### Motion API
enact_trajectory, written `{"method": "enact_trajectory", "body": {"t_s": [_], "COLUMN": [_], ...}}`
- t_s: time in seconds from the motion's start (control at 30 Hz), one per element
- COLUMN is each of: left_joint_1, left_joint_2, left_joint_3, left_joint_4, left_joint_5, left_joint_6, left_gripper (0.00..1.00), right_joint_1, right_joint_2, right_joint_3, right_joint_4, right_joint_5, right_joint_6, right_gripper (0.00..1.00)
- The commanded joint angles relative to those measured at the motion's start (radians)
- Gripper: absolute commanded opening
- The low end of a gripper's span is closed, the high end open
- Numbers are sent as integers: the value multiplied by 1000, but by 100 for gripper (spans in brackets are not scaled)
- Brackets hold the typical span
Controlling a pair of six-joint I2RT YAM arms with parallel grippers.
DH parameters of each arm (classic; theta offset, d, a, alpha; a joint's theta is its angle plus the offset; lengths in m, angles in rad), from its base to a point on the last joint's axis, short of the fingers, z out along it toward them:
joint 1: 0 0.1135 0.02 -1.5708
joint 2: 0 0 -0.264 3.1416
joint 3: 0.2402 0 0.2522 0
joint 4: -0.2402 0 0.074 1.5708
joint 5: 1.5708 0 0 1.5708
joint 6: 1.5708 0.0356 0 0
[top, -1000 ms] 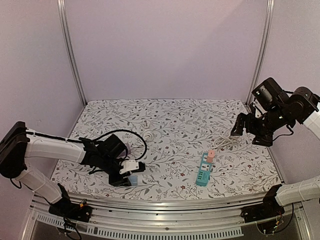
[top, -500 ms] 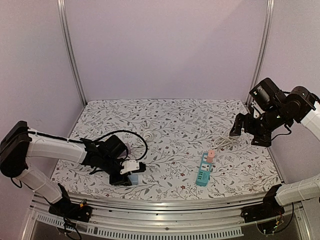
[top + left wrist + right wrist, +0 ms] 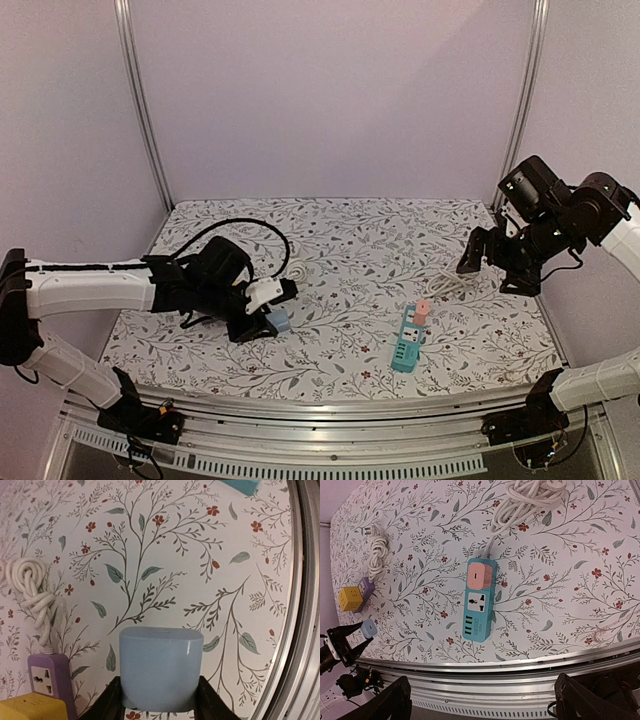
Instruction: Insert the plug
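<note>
My left gripper [image 3: 272,318] is shut on a light blue plug [image 3: 279,320], held just above the floral table at the front left. In the left wrist view the plug [image 3: 161,667] sits squeezed between both black fingers [image 3: 107,702]. A teal power strip [image 3: 405,346] lies at front centre-right with a pink plug [image 3: 422,311] in its far socket. From the right wrist view the strip [image 3: 479,607] shows one free socket below the pink plug [image 3: 478,575]. My right gripper [image 3: 488,266] hangs open, high over the right side, with nothing in it.
A purple and yellow cube socket [image 3: 45,680] with a knotted white cord [image 3: 36,592] lies left of the held plug. A bundled white cable [image 3: 530,497] leads from the strip toward the back right. The metal front rail [image 3: 495,667] runs close to the strip.
My left gripper finished closing on the blue plug and lifted it off the table, carrying it away from the front edge and slightly right. The right arm barely moved.
</note>
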Motion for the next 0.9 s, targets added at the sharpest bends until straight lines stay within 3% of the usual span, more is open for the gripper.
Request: {"method": "enact_trajectory", "body": {"t_s": [0.0, 0.37, 0.6, 0.87], "left_joint_1": [10, -71, -130, -183], "left_joint_2": [-39, -38, 68, 210], "left_joint_3": [61, 147, 295, 477], "left_joint_4": [1, 198, 214, 210], "left_joint_5": [-7, 61, 106, 163], "left_joint_6": [-115, -375, -372, -386], "left_gripper": [0, 0, 0, 0], "right_joint_1": [-5, 0, 14, 40], "right_joint_2": [8, -23, -2, 80], "right_joint_3": [10, -35, -85, -54], "right_joint_4": [-72, 220, 400, 441], "right_joint_5": [-47, -245, -405, -496], "right_joint_6": [13, 43, 93, 102], "right_gripper": [98, 98, 98, 95]}}
